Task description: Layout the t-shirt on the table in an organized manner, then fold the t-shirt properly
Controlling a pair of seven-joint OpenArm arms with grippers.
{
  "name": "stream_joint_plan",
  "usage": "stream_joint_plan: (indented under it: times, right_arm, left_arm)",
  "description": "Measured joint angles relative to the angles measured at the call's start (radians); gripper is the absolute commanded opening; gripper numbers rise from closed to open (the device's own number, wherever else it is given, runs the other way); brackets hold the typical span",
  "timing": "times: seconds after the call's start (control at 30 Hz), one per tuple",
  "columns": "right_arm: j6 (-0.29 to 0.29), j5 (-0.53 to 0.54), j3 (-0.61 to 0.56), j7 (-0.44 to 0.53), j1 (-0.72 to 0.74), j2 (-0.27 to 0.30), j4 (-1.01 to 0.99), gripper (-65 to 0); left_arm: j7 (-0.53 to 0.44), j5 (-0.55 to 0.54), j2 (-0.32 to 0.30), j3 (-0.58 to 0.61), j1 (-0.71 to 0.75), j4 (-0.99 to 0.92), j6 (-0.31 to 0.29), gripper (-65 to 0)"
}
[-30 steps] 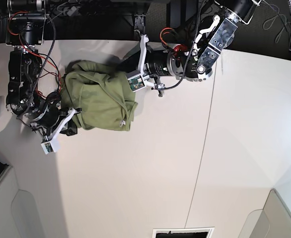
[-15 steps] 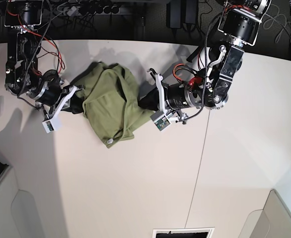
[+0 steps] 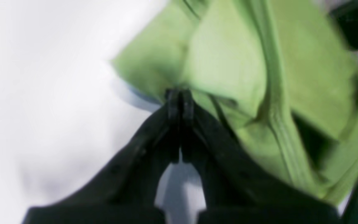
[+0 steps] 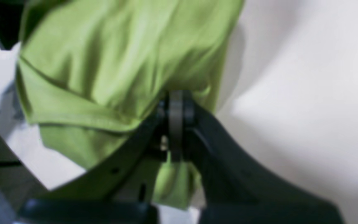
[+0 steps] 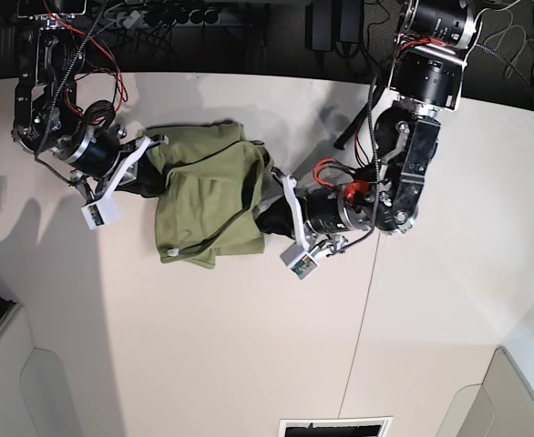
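Room: the tabletop (image 5: 203, 364) is wide, bare and white below the shirt; a dark seam (image 5: 369, 291) runs down it right of the arms, and its far edge lies just above the shirt.
Shirt: the olive shirt (image 5: 208, 205) is soft, creased cotton, bunched in folds between both arms near that far edge.
Lie: it is roughly as long front to back as across.
Left gripper (image 3: 179, 96): pinched tight on a shirt fold.
Right gripper (image 4: 176, 102): clamped on the shirt's edge.

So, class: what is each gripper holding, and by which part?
Both hold the t-shirt: the left gripper and the right gripper each pinch a bunched cloth edge; which part cannot be told.
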Motion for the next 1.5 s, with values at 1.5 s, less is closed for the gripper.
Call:
stream_joint_plan:
  times: [1.5]
  right_arm:
    - [0.003, -0.159, -0.214, 0.101, 0.264, -0.075, -0.268, -65.0]
  left_arm:
    - [0.034, -0.084, -0.001, 0.103, 0.064, 0.088, 0.0, -65.0]
